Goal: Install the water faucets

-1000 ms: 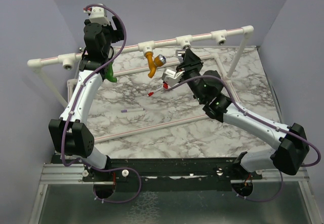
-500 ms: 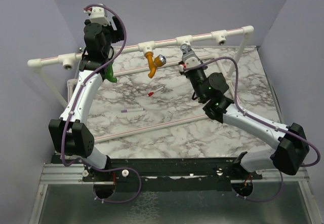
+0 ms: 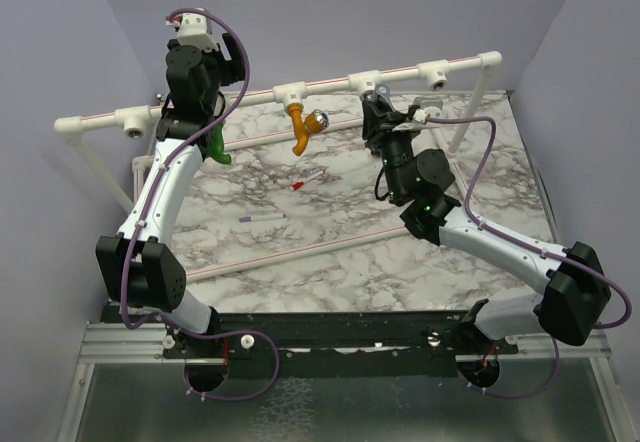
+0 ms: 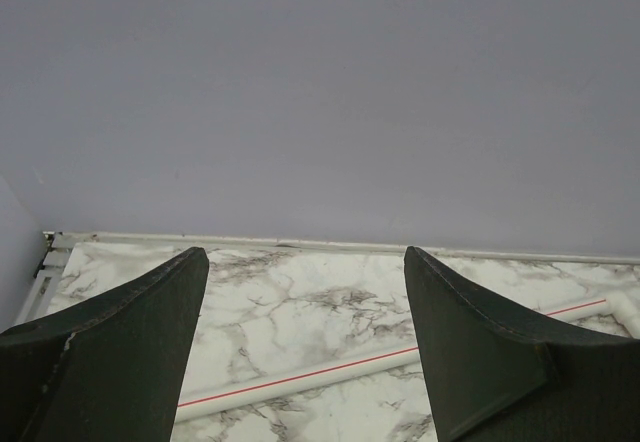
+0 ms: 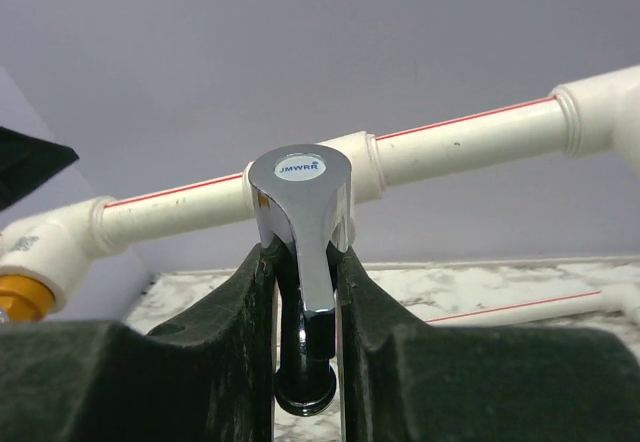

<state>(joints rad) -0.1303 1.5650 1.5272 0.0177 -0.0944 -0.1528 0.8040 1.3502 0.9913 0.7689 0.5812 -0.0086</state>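
My right gripper (image 3: 374, 104) is shut on the grey metal faucet (image 3: 371, 90) and holds it against a white tee joint (image 3: 362, 79) of the raised pipe rail. In the right wrist view the chrome faucet (image 5: 301, 192) stands upright between my fingers (image 5: 240, 312), right in front of the tee (image 5: 352, 167). The mustard-orange faucet (image 3: 301, 126) with its silver knob hangs from the tee to the left. The green faucet (image 3: 218, 148) hangs under the rail beside my left arm. My left gripper (image 3: 223, 56) is open and empty (image 4: 305, 254), facing the back wall.
The white pipe rail (image 3: 230, 97) runs across the back on legs, with further tees at the left (image 3: 133, 119) and right (image 3: 435, 68). A red-tipped stick (image 3: 308, 179) and a purple-tipped stick (image 3: 262, 218) lie on the marble table (image 3: 330, 262). Thin pipes lie on the table.
My right gripper has kept the grey faucet close to the rail's tee, turning it upright. The left arm has not moved.
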